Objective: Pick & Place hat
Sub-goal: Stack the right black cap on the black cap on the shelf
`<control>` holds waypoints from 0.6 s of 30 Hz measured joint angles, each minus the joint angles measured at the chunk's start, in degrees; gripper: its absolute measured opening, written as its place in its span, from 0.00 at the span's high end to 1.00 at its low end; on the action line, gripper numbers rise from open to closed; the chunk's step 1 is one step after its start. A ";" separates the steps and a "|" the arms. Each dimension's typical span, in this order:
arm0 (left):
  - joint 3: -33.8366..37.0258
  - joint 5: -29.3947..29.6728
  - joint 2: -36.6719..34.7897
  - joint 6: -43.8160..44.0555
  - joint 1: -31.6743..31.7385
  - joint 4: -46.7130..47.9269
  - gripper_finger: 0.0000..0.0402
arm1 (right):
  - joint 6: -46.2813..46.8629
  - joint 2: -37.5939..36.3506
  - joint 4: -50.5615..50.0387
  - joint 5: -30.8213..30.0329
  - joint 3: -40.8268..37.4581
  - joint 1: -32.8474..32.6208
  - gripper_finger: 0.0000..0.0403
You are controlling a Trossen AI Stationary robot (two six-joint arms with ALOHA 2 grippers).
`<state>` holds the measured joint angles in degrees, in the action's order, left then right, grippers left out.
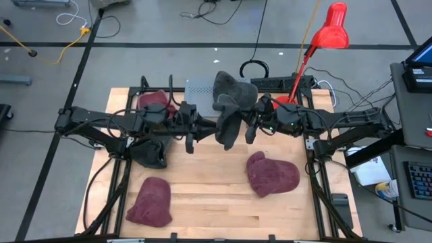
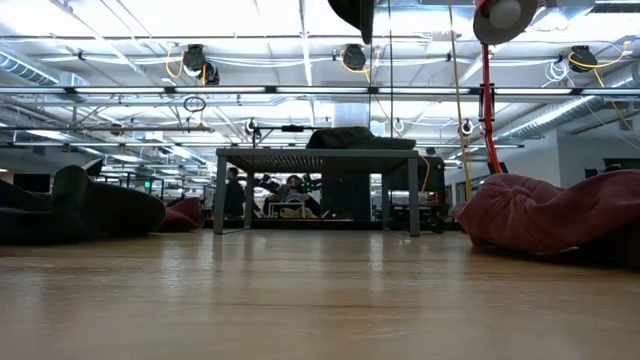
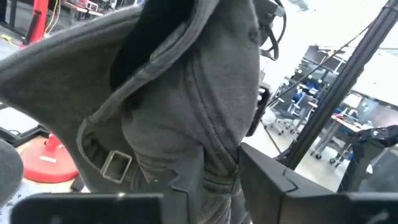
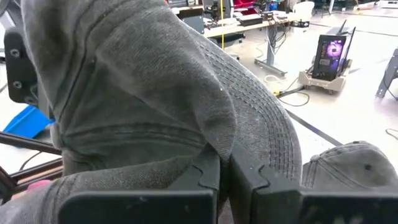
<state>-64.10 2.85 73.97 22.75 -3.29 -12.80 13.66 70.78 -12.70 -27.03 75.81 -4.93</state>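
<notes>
Hanging in the air above the middle of the wooden table [image 1: 223, 202], a grey cap [image 1: 229, 108] is being held up between the two arms. The right end effector [image 1: 251, 128] is being kept clenched on the cap's fabric; in the right wrist view its two dark fingers [image 4: 208, 177] are being pressed together with the grey cloth [image 4: 161, 93] pinched between them. The left end effector [image 1: 197, 128] is being positioned at the cap's left side, with the cloth [image 3: 180, 106] and its metal strap buckle [image 3: 115, 164] being draped just ahead of its fingers [image 3: 273, 180]; whether those fingers are gripping the cap cannot be told.

A second dark grey hat [image 1: 150, 154] is being left on the table beneath the left arm. Three maroon hats are lying on the table: one at the near left [image 1: 150, 202], one at the near right [image 1: 272, 174], and one at the far left [image 1: 155, 100]. A red desk lamp [image 1: 329, 30] is standing at the far right edge of the table. In the low view, only the bottom edge of the lifted cap [image 2: 358, 14] is showing at the top, well clear of the tabletop.
</notes>
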 joint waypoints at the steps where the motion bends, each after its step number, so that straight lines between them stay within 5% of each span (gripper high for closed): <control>1: 0.00 0.02 0.00 -0.63 0.00 0.50 0.77 | 0.03 0.00 -0.09 0.00 0.00 0.00 1.00; 10: -0.02 2.74 -0.63 -1.49 0.00 3.15 0.93 | -0.22 0.00 -1.07 0.01 0.00 0.02 1.00; 18: -0.02 -7.68 -0.63 7.29 1.77 -3.99 0.99 | -0.21 -0.02 -3.80 0.34 0.00 0.00 0.94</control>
<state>-64.12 -4.82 73.34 30.03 -1.52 -16.78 13.45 70.76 -16.50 -26.68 75.81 -4.93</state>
